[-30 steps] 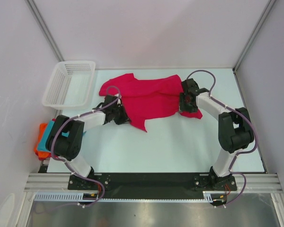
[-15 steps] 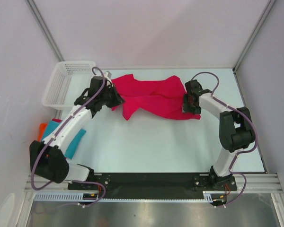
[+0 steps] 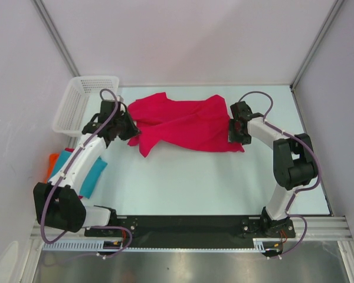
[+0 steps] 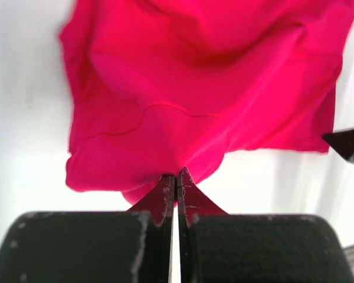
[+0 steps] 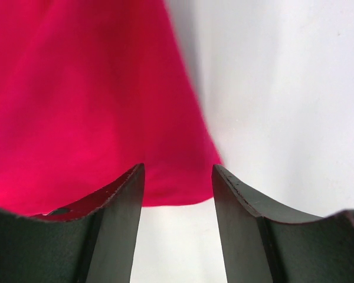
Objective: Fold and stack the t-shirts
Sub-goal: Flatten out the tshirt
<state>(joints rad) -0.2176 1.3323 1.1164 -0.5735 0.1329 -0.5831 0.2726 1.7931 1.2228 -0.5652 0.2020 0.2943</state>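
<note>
— Around? Counts?
— One crimson-pink t-shirt (image 3: 183,121) mid-frame, one basket (image 3: 71,109) upper left, one teal t-shirt (image 3: 93,175) and one orange t-shirt (image 3: 50,160) at far left, partly behind the left arm (image 3: 84,155).
— Claws?
— The left gripper (image 4: 176,177) is clenched on the crimson cloth's left edge; the right gripper (image 5: 178,177) is released over its right hem.

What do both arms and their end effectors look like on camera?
White links, bulky black joints and a looping purple cable on the left arm and right arm. Dark wedge-shaped fingers taper to tips on the left end effector and right end effector.

Basket (image 3: 85,103) sits left of the spread t-shirt (image 3: 183,121).
</note>
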